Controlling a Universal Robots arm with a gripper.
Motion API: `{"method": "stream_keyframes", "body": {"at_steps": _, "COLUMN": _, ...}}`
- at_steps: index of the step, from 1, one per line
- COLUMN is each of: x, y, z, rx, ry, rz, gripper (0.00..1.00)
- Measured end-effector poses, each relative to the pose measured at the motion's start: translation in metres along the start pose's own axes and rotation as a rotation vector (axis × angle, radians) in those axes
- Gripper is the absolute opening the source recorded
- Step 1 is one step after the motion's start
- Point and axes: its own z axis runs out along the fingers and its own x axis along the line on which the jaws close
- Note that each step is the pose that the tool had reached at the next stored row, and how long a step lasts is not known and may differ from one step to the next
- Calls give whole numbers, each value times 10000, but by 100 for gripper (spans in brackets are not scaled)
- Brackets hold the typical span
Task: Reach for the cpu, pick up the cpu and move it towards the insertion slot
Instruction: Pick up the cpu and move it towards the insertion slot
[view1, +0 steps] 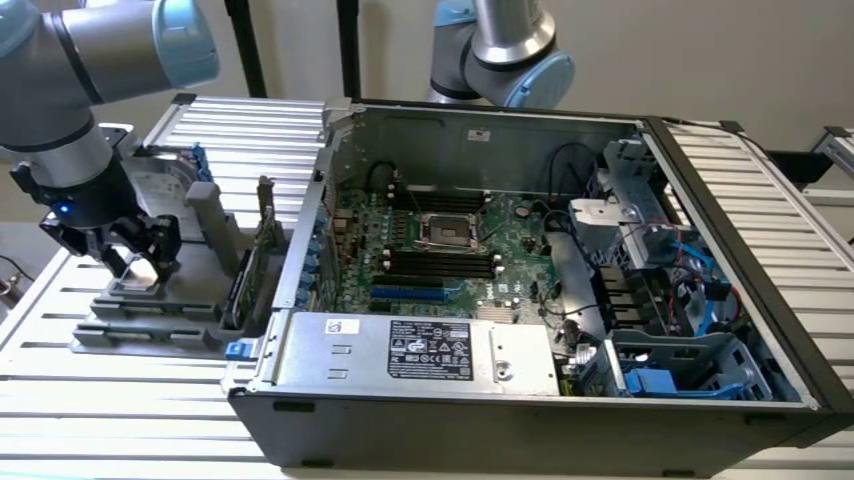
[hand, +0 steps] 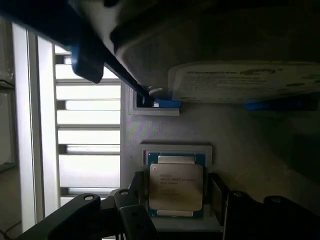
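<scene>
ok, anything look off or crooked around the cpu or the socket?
Nothing stands out. The cpu lies flat and square in its grey holder, with the open claw straddling it, a finger on either side. The insertion slot on the board looks intact, with nothing visibly lying in it.

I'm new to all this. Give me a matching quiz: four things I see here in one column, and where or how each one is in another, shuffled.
1. cpu
2. insertion slot
3. hand
4. hard drive

A. inside the open computer case
B. open, a finger on each side of the cpu
C. flat in a grey holder outside the case
D. white label, blue rails

Pairs: 1-C, 2-A, 3-B, 4-D
</scene>
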Motion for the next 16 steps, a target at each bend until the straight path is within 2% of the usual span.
{"method": "stream_keyframes", "body": {"at_steps": 16, "x": 0, "y": 0, "z": 0, "rx": 21, "ry": -11, "rz": -107, "gripper": 62}}
